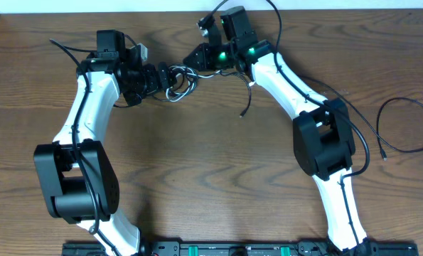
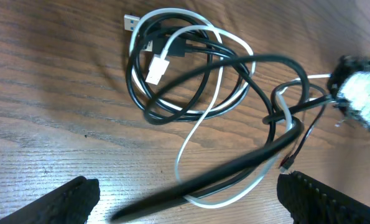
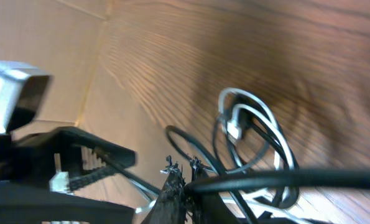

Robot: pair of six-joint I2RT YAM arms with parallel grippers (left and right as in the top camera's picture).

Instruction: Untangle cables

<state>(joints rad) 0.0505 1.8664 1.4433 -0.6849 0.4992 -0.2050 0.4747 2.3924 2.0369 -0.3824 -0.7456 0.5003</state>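
Note:
The cables (image 1: 182,80) lie as one tangle of thin black and white cords between my two grippers. In the left wrist view the cables (image 2: 191,68) form a loose coil with a white plug inside, and one black strand and a white loop trail toward the camera. My left gripper (image 2: 185,208) stands open well above the table, with that black strand lying between its fingers (image 2: 66,202), untouched. My right gripper (image 3: 183,186) is shut on a black cable at the tangle's edge. Overhead, the left gripper (image 1: 165,75) and the right gripper (image 1: 191,58) face each other across the tangle.
A separate black cord (image 1: 409,125) lies in a loop at the far right of the wooden table (image 1: 197,156). Another thin black strand (image 1: 248,99) hangs down beside the right arm. Thicker arm wires run along both arms.

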